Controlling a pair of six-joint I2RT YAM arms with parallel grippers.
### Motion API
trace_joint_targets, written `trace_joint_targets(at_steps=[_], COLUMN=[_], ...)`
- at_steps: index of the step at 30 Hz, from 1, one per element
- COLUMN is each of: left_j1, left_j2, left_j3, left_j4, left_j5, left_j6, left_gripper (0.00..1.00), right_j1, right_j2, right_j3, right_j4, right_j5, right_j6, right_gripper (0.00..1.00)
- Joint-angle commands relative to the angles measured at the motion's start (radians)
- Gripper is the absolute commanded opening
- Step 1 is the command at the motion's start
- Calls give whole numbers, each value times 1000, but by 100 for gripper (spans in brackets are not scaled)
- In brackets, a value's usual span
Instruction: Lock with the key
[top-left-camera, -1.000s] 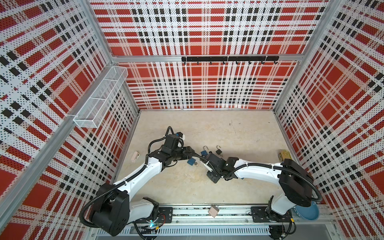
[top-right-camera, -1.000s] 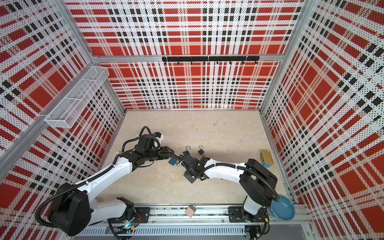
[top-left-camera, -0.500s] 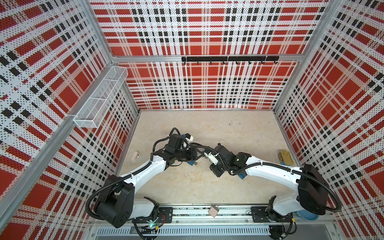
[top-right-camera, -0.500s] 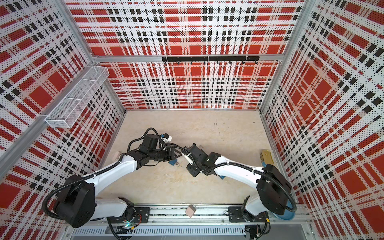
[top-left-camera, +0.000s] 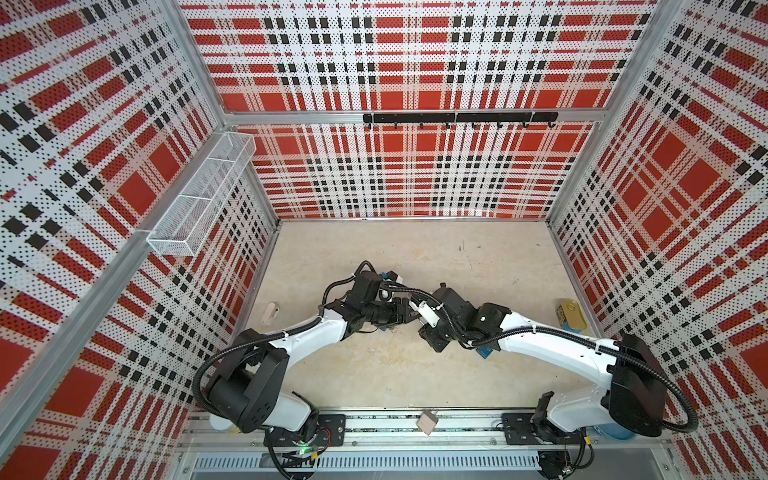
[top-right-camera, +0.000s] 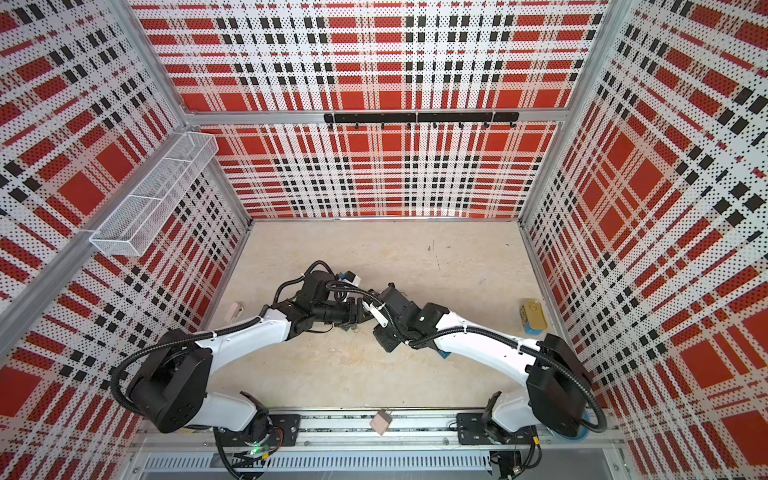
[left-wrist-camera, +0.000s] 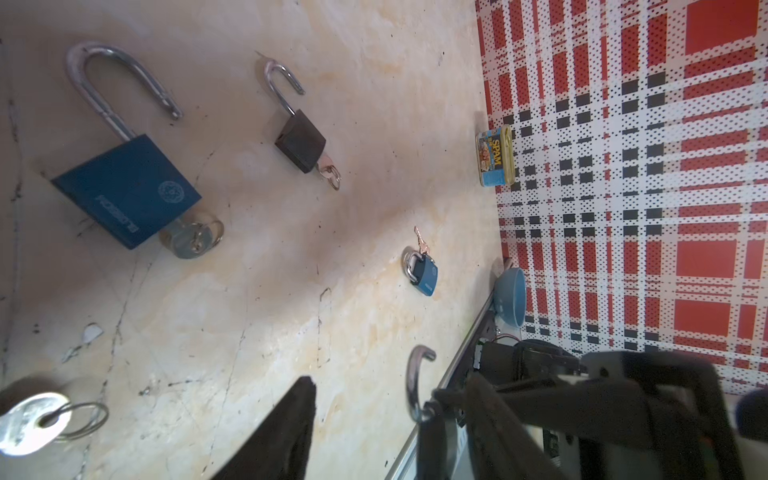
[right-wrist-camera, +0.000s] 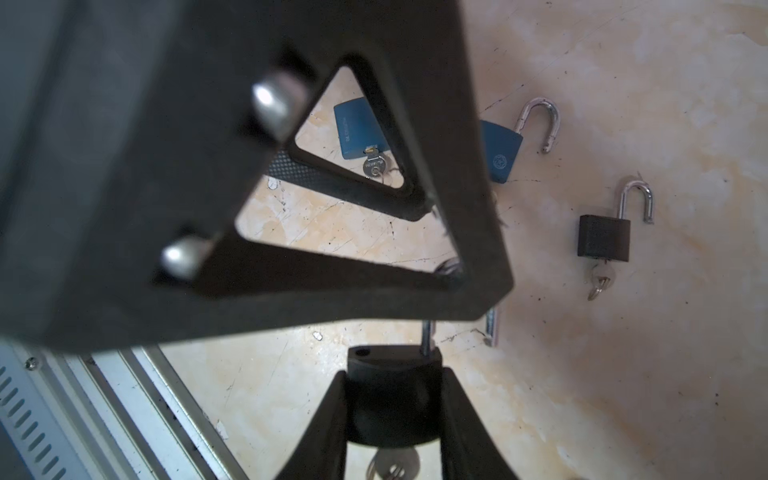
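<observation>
In the right wrist view my right gripper (right-wrist-camera: 392, 415) is shut on the body of a black padlock (right-wrist-camera: 392, 386). Its key (right-wrist-camera: 390, 467) hangs from the keyhole between the fingers. The padlock's silver shackle (left-wrist-camera: 415, 382) stands open, and its free end (right-wrist-camera: 492, 328) shows beside my left gripper's big dark finger (right-wrist-camera: 332, 266). My left gripper (left-wrist-camera: 372, 385) is open, with the shackle between its fingers, close against one of them. In both top views the two grippers (top-left-camera: 409, 312) (top-right-camera: 368, 318) meet above mid-table.
On the table lie a large open blue padlock (left-wrist-camera: 124, 191) with its key in, an open dark padlock (left-wrist-camera: 301, 141), a small shut blue padlock (left-wrist-camera: 424, 274) and a second large blue padlock with a key on a ring (left-wrist-camera: 33, 419) in its keyhole. A Spam can (top-left-camera: 572, 316) and a blue bowl (left-wrist-camera: 511, 297) sit at the right.
The right gripper has moved up and back with the black padlock. The left gripper has swung right to meet it, so the shackle now sits between its open fingers.
</observation>
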Motion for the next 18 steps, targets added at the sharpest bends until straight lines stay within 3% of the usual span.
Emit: trace_joint_targets(at_steps=[1, 10, 18], left_j1=[-18, -29, -40], left_j2=[17, 43, 71], left_j3=[19, 15, 18], left_j4=[59, 123, 152], left_j5=[24, 49, 62], left_j6=[-29, -62, -80], left_gripper=[58, 52, 40], right_j1=[-6, -12, -16], right_j2=[-31, -28, -31], right_j3=[33, 35, 32], right_j4=[9, 11, 13], right_j5=[-7, -6, -4], right_j6=[-26, -26, -22], right_gripper=[20, 19, 19])
